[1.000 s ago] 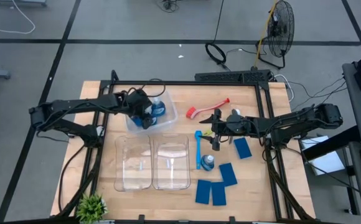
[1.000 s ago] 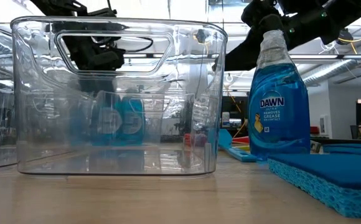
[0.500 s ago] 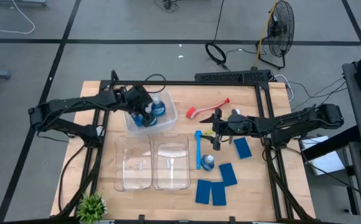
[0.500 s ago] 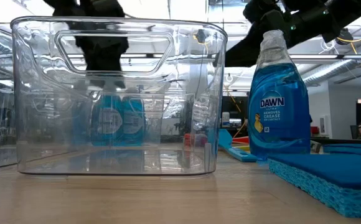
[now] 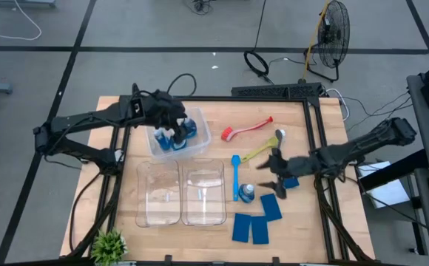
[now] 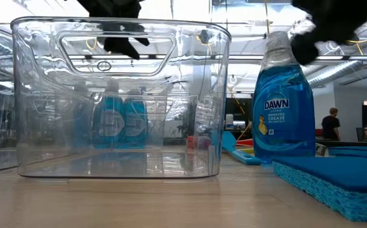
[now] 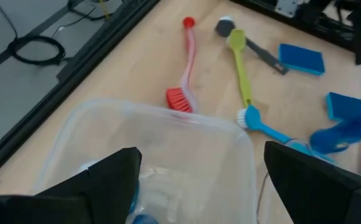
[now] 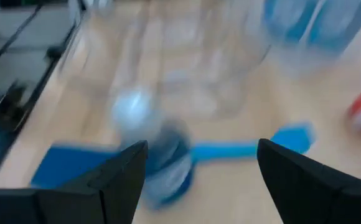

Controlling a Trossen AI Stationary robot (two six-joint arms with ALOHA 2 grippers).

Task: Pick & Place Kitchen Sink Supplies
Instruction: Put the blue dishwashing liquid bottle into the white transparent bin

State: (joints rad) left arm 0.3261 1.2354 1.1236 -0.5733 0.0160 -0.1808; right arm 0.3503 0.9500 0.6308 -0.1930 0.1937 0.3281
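Observation:
My left gripper (image 5: 171, 125) (image 7: 199, 186) hovers open over the far clear bin (image 5: 200, 145), where three blue-liquid bottles (image 5: 163, 139) (image 5: 188, 129) stand upright. My right gripper (image 5: 272, 181) (image 8: 202, 180) is open just right of a fourth blue bottle (image 5: 246, 193) (image 6: 283, 107) that stands on the table. The bottle's pale cap (image 8: 131, 109) lies ahead of the right fingers. The red brush (image 5: 245, 129), yellow-green brush (image 5: 262, 150) and blue brush (image 5: 236, 176) lie flat on the table. Several blue sponges (image 5: 271, 207) (image 5: 242, 227) lie near the standing bottle.
Two larger clear bins (image 5: 159, 193) (image 5: 203, 192) stand side by side left of the standing bottle. A small green potted plant (image 5: 109, 246) sits at the table's near left corner. One sponge (image 5: 288, 177) lies partly under my right arm. A person (image 6: 330, 123) stands far back in the room.
My left gripper has risen out of the far bin toward the far edge, leaving the third bottle upright beside the other two. My right gripper has swung toward the near edge, beside the standing bottle. The yellow-green brush now lies in the open where that gripper was.

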